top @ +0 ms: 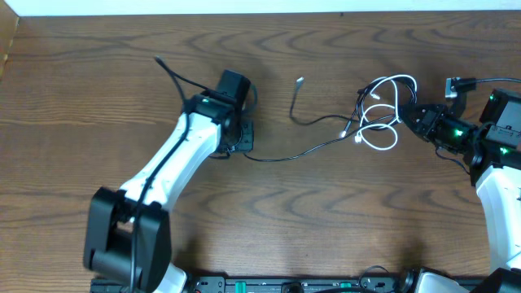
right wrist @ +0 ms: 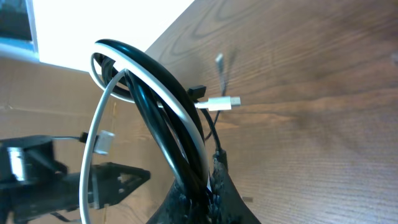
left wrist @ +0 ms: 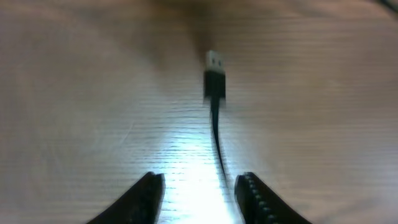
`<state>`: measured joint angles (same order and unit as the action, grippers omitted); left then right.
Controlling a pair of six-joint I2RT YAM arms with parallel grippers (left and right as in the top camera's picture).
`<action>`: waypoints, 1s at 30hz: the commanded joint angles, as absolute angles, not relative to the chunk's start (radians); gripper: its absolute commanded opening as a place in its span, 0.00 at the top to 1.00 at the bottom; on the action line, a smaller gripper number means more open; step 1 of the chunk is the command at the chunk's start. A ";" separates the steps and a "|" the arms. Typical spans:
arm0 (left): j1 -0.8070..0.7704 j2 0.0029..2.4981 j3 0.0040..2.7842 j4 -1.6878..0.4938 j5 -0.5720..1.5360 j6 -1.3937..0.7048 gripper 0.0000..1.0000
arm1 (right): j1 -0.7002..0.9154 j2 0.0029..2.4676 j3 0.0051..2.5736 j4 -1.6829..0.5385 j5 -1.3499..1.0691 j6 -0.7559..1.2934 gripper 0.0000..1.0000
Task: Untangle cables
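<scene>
The black cable (top: 309, 149) runs across the middle of the table from under my left gripper (top: 242, 140) to a tangle with the white cable (top: 384, 140) at the right. One black end with a silver plug (top: 299, 80) lies free. In the left wrist view the black cable (left wrist: 215, 134) with a USB plug lies on the wood and passes between my open fingers (left wrist: 200, 180), close to the right one. My right gripper (top: 404, 116) is shut on the looped black cable (right wrist: 152, 115) and white cable (right wrist: 177, 102) and holds them raised (right wrist: 208, 177).
The wooden table (top: 342, 220) ends at a white strip along its far edge. The left arm's white link (top: 163, 171) crosses the left half. The right arm's body (top: 496, 138) sits at the right edge.
</scene>
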<state>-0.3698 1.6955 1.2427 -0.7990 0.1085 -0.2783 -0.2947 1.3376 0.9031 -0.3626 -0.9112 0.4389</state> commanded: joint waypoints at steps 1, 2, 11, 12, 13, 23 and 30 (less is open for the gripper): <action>-0.383 1.641 1.269 -0.785 0.306 -0.123 0.51 | -0.271 1.318 0.922 -0.355 -0.961 0.364 0.99; -0.383 1.635 1.269 -0.773 0.382 -0.094 0.50 | -0.262 1.318 0.922 -0.356 -0.961 0.351 0.99; -0.416 1.616 1.268 -0.472 0.794 -0.096 0.46 | -0.194 1.318 0.922 -0.356 -0.979 0.321 0.99; -0.426 1.616 1.268 -0.448 0.792 -0.110 0.46 | -0.189 1.318 0.922 -0.356 -0.979 0.321 0.99; -0.440 1.619 1.268 -0.420 0.792 -0.118 0.46 | -0.186 1.318 0.922 -0.357 -0.979 0.321 0.99; -0.568 1.679 1.268 -0.213 0.541 -0.315 0.46 | -0.181 1.318 0.922 -0.394 -0.979 0.320 0.99; -0.626 1.758 1.268 -0.112 0.368 -0.440 0.46 | -0.163 1.318 0.922 -0.420 -0.979 0.304 0.99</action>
